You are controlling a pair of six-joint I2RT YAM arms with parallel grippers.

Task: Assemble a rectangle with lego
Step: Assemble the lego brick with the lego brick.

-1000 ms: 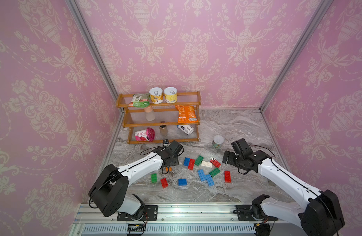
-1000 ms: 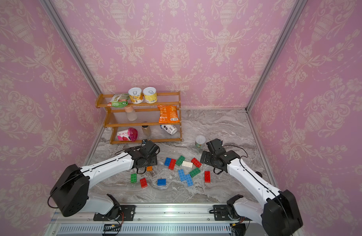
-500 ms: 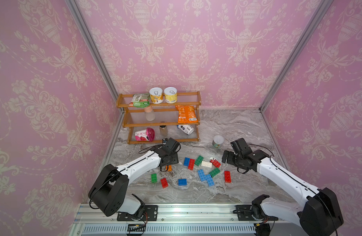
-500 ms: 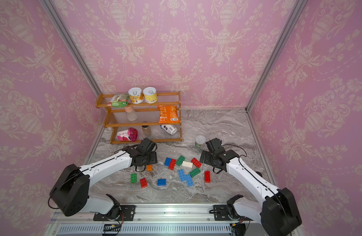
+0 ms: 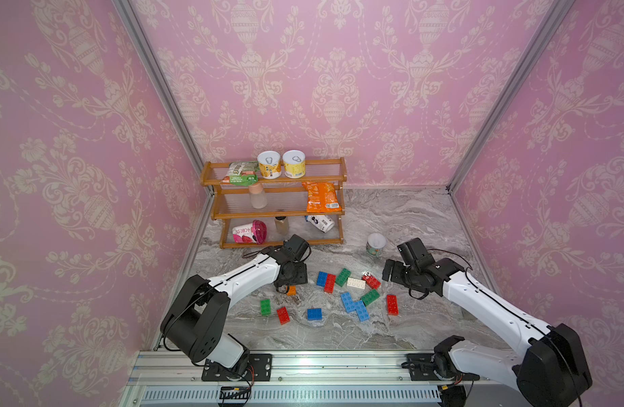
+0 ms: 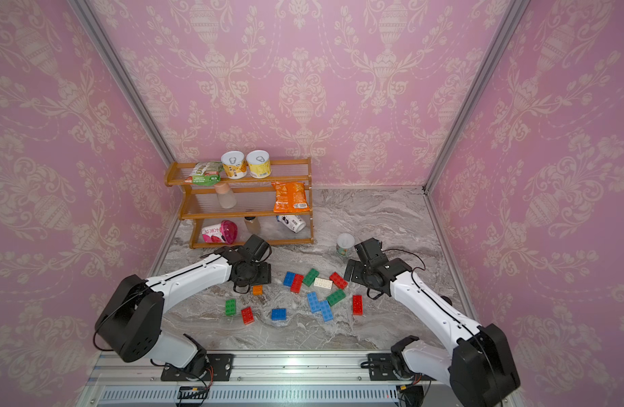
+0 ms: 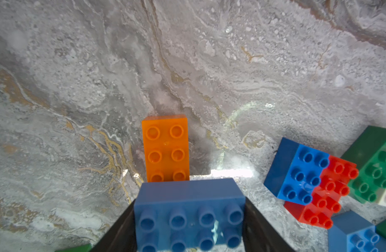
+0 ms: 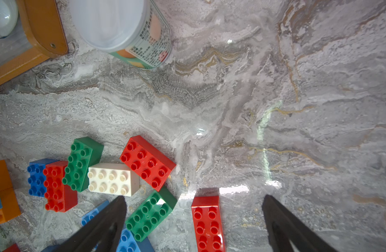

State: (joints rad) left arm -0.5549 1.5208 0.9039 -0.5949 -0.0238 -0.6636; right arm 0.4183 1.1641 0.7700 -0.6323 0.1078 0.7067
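Left hand (image 7: 188,206) apparently grips blue brick (image 7: 187,224).

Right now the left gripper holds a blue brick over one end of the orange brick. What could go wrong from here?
1. The blue brick in the left gripper lies crosswise over the orange brick; if the studs are not lined up, pressing may tip or slide the orange brick on the smooth table.
2. The right gripper is open, and one finger is close to a green brick; lowering there might knock it.
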